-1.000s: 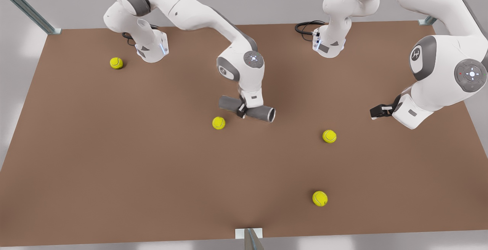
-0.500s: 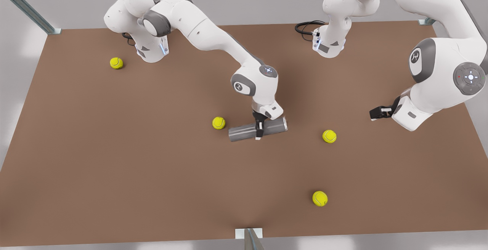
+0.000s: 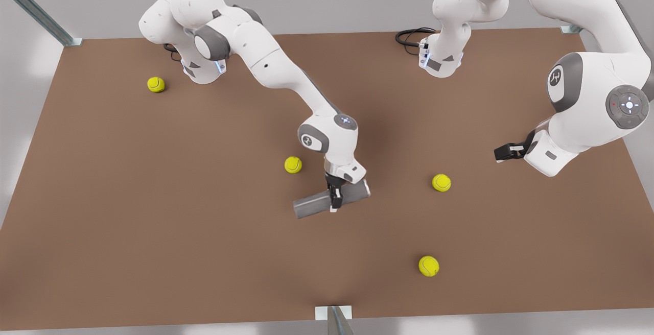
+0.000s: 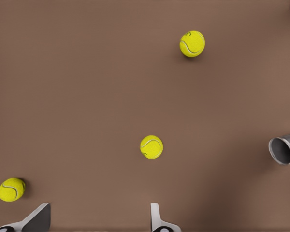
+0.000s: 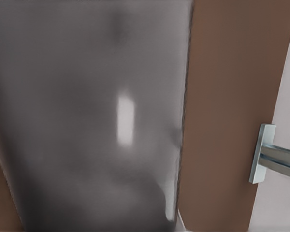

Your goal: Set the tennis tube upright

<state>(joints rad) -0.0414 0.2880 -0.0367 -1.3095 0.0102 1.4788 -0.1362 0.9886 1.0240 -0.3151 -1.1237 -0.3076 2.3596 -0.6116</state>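
Observation:
The tennis tube [image 3: 311, 206] is a grey cylinder lying nearly level over the middle of the brown table [image 3: 153, 197]. My right gripper [image 3: 334, 198] is shut on it at mid-length from above. Seen from the right wrist, the tube's grey wall [image 5: 87, 121] is very close to the camera. The tube's hollow end [image 4: 285, 149] shows in the left wrist view. My left gripper [image 3: 503, 152] waits open above the table near the front view's right edge, well apart from the tube; its fingers [image 4: 38, 218] hold nothing.
Several yellow tennis balls lie loose: one [image 3: 293, 164] just behind the tube, one [image 3: 441, 182] toward the front view's right, one [image 3: 428, 265] near the front edge, one [image 3: 156, 84] far back left. A metal frame post [image 3: 334, 319] stands at the front edge.
My right gripper carried the tube toward the front edge and swung it, so its end on the front view's left now sits lower in the picture. The left arm barely moved.

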